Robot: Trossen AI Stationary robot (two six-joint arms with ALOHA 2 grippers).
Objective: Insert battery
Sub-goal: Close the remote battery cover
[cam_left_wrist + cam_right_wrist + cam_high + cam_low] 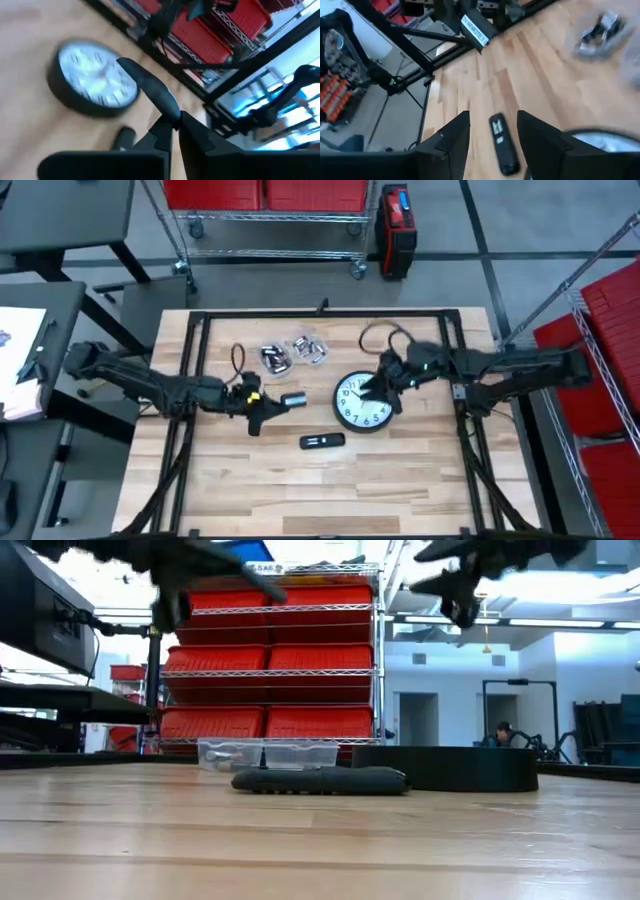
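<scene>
Two arms hover over the worktop (240,490). The remote (322,441) lies flat near the front, left of the clock (364,401), long axis running left-right. Probably light, stiff, slick plastic, so grip across its narrow sides. The right end effector (385,385) is spread wide above the clock; the left end effector (262,406) looks pinched narrow, holding the remote's dark battery cover with a white label.
</scene>
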